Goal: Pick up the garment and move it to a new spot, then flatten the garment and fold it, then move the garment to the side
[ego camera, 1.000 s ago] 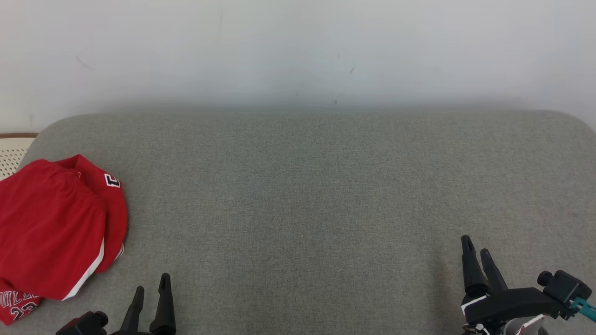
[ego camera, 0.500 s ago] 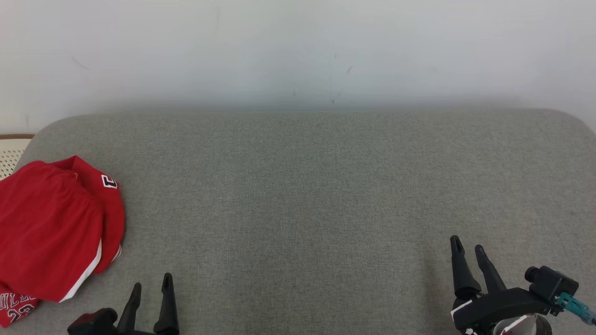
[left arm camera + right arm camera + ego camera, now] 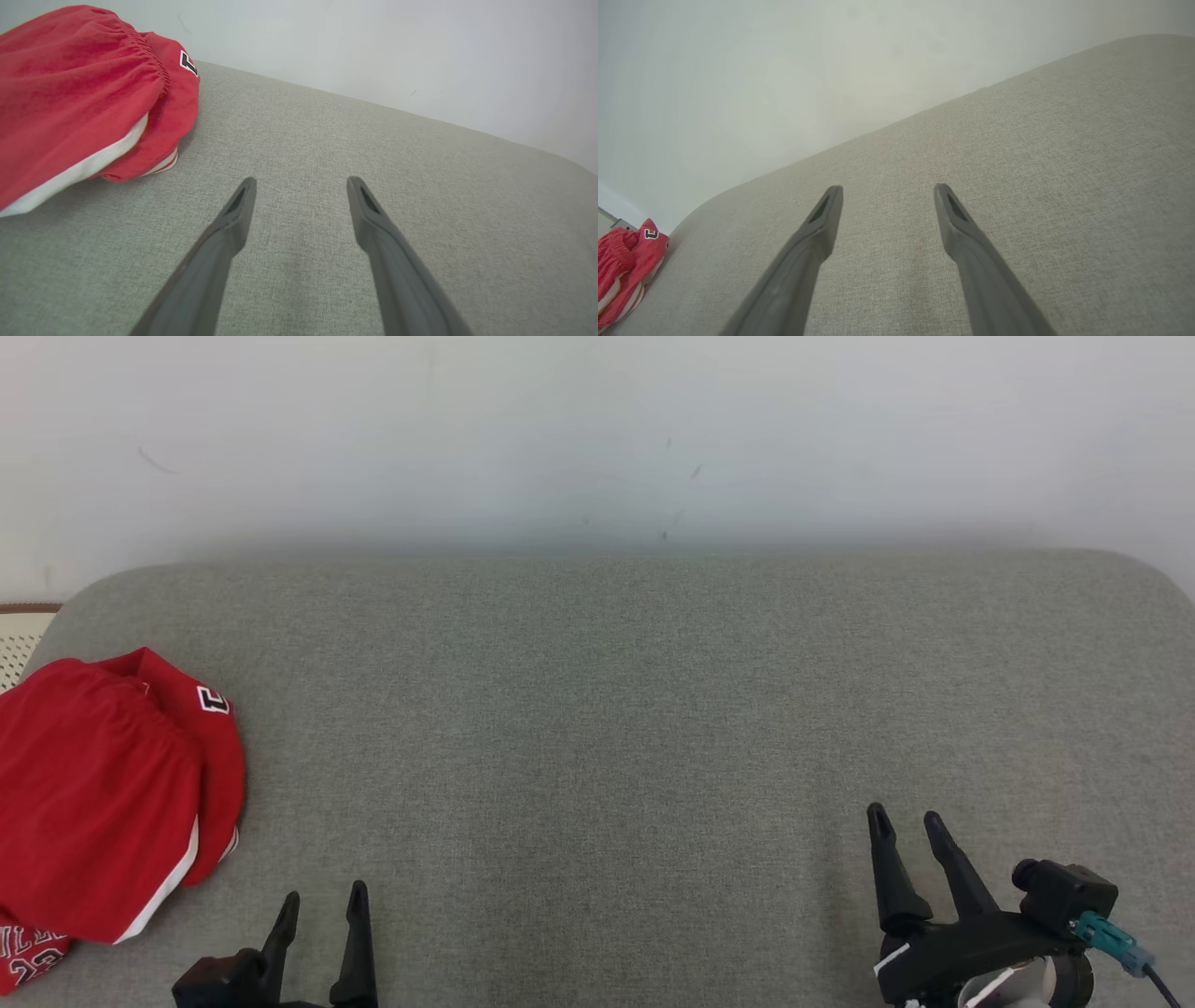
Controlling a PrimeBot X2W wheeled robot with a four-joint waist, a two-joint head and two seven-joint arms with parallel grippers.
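Since the red garment (image 3: 103, 803) lies folded at the grey cushion's (image 3: 597, 709) far left edge (apparently already set aside), my left fingers (image 3: 356, 924) and right fingers (image 3: 889, 873) hover wide apart, holding nothing.

Garment (image 3: 98, 803): one piece, red, folded over on itself into a soft, rounded bundle. We note a gathered elastic band, a white stripe along one hem, a black-and-white letter patch on the far fold and white lettering at the near corner. We find it lying at the left end of the grey cushion (image 3: 597, 709).
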